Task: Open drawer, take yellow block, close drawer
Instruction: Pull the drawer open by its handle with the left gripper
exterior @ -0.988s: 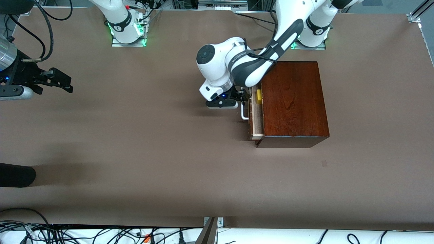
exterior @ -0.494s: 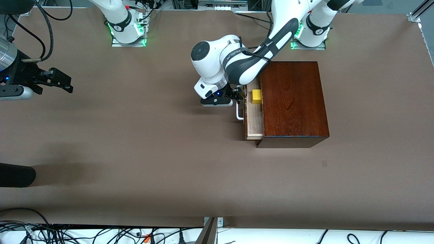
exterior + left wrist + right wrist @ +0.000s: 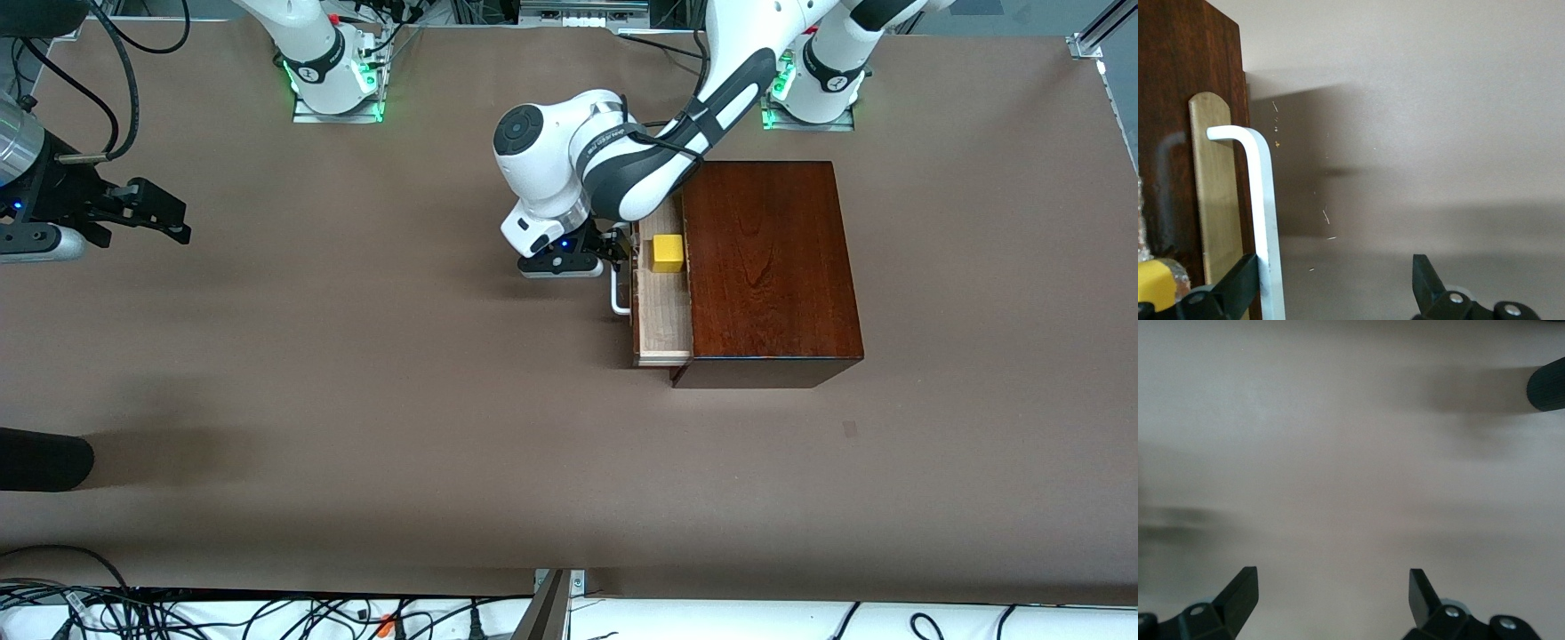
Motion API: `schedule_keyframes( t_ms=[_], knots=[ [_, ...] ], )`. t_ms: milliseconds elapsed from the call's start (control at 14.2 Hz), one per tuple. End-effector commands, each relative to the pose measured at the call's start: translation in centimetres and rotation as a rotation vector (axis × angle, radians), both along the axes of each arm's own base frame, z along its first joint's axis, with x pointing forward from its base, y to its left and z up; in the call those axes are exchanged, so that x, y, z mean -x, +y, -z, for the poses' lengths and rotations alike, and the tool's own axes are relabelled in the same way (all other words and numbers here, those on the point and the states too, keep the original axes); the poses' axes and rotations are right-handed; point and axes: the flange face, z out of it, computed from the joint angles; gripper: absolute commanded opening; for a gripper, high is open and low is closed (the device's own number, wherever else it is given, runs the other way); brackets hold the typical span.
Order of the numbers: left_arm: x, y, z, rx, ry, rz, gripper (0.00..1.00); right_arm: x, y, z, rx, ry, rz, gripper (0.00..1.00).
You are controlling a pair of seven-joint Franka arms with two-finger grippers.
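Front view: left tool (image 3: 620, 252) open, one finger hooked inside white U-shaped bar handle (image 3: 615, 293) of partly open dark reddish-brown wooden drawer (image 3: 662, 307); small yellow cube (image 3: 666, 253) inside; pull straight, steady; right tool (image 3: 151, 216) waits open over worktop (image 3: 373, 391).

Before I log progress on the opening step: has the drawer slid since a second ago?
Yes. The drawer has slid farther out of the wooden box, toward the right arm's end, exposing the yellow block.
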Motion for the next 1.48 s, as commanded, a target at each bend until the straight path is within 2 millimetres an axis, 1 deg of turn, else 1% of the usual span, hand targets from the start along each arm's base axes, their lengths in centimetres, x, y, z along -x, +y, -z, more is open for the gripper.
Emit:
schedule_keyframes(
  t_ms=[0,353,706,776,918,988,1059,1200,1271,1412],
  knots=[
    [0.7,-2.7,-1.1,0.065,0.009,-0.014,1.0,0.3,-0.4,-0.5,0.012,-0.008,-0.009,1.0],
    [1.4,-3.4,-1.2,0.074,0.004,-0.02,1.0,0.3,-0.4,-0.5,0.012,-0.008,-0.009,1.0],
    [1.3,-3.4,-1.4,0.08,0.005,-0.02,1.0,0.3,-0.4,-0.6,0.012,-0.01,-0.009,1.0],
    [1.2,-3.5,-2.0,0.088,-0.001,-0.023,1.0,0.3,-0.4,-0.6,0.014,-0.01,-0.009,1.0],
    [0.5,-3.6,-4.0,0.136,0.024,-0.052,1.0,0.3,-0.5,-0.6,0.012,-0.01,-0.007,1.0],
    [0.0,-3.3,-5.7,0.152,0.013,-0.061,1.0,0.3,-0.4,-0.5,0.012,-0.008,-0.009,1.0],
    [-0.7,-2.4,-8.2,0.162,0.005,-0.07,1.0,0.3,-0.4,-0.6,0.012,-0.011,-0.009,1.0],
    [-1.8,0.5,-13.8,0.189,0.041,-0.047,1.0,0.3,-0.4,-0.6,0.012,-0.01,-0.009,1.0],
    [-2.9,3.0,-17.0,0.209,0.053,-0.035,1.0,0.3,-0.4,-0.6,0.012,-0.01,-0.009,1.0],
    [-4.5,8.2,-22.0,0.222,0.082,-0.028,1.0,0.3,-0.5,-0.6,0.012,-0.01,-0.007,1.0]
  ],
)
